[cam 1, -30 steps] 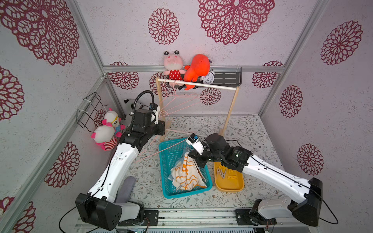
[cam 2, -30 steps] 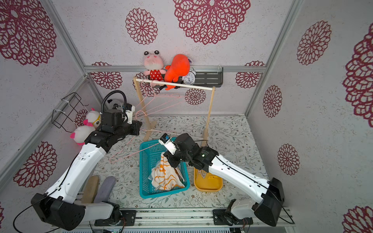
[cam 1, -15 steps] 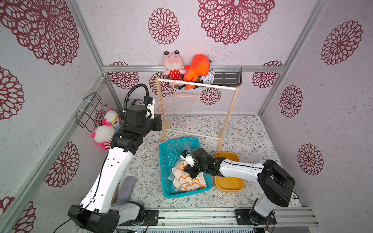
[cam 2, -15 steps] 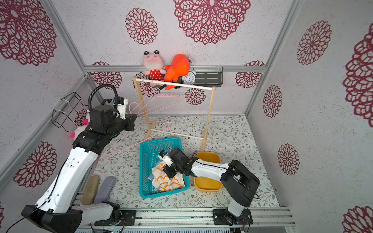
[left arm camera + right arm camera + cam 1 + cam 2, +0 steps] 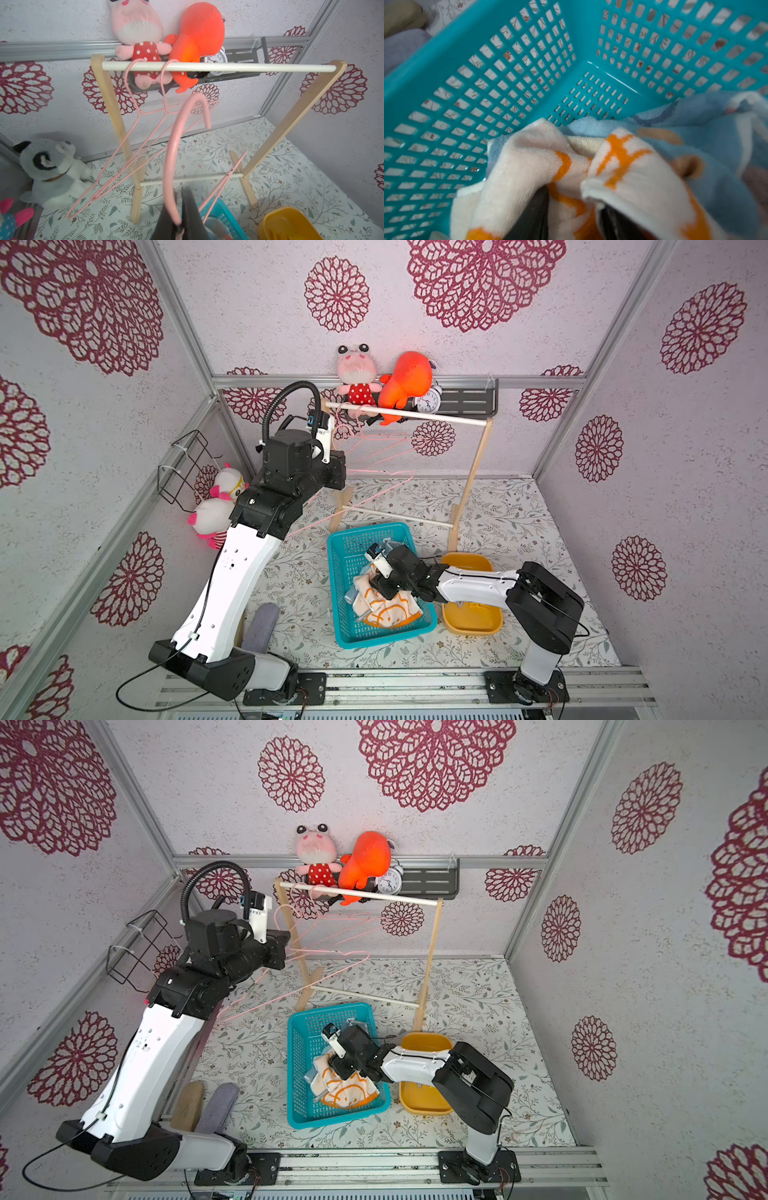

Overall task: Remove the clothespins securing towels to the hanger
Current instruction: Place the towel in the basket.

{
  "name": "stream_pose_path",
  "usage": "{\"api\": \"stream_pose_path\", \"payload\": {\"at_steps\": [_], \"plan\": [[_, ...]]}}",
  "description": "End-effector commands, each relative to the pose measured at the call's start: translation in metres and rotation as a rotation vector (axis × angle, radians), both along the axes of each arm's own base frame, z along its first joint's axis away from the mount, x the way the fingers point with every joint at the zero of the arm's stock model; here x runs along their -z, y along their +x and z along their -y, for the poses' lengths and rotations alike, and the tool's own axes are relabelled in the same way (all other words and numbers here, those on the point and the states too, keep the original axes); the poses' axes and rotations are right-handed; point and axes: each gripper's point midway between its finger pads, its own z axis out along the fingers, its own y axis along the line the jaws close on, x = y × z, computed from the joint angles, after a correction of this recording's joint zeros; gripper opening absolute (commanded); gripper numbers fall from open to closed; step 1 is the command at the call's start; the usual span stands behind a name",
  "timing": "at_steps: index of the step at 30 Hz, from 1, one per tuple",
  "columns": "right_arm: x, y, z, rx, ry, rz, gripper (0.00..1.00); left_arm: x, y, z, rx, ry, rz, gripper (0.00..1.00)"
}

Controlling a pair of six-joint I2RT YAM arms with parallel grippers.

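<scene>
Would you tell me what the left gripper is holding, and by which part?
The left gripper holds a pink wire hanger, pinched on the stem just below its hook.

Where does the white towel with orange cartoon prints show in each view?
Both top views: orange-printed white towel bunched in the teal plastic basket, near end.
Left wrist: only a basket corner shows; towel cannot be told.
Right wrist: close up, before the basket wall.
Shared landmark: the basket.

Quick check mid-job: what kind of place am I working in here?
Probably a mock laundry corner inside a test booth: a small wooden drying rack with pink hangers, a teal basket holding towels, and patterned wall panels in aluminium framing.
</scene>
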Motion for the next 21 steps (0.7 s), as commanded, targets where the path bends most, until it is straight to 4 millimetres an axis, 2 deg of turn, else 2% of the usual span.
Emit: {"api": "stream_pose_path", "payload": {"at_steps": [1, 6, 9, 11, 16, 21], "plan": [[-0.019, 0.001, 0.022, 0.054, 0.019, 0.048, 0.55, -0.008, 0.009, 0.005, 0.005, 0.045, 0.013, 0.00], [-0.087, -0.019, 0.039, 0.019, 0.173, 0.127, 0.65, -0.015, 0.029, 0.033, 0.042, 0.043, 0.037, 0.00], [-0.117, -0.033, 0.053, -0.001, 0.238, 0.164, 0.70, -0.016, 0.041, 0.051, 0.062, 0.039, 0.051, 0.00], [-0.127, -0.038, 0.065, 0.007, 0.254, 0.185, 0.72, -0.020, 0.047, 0.061, 0.071, 0.030, 0.071, 0.00], [-0.139, -0.036, 0.103, 0.101, 0.276, 0.225, 0.73, -0.032, 0.061, 0.085, 0.100, 0.007, 0.113, 0.00], [-0.139, -0.036, 0.132, 0.174, 0.316, 0.220, 0.73, -0.032, 0.076, 0.112, 0.126, -0.020, 0.143, 0.00]]}}
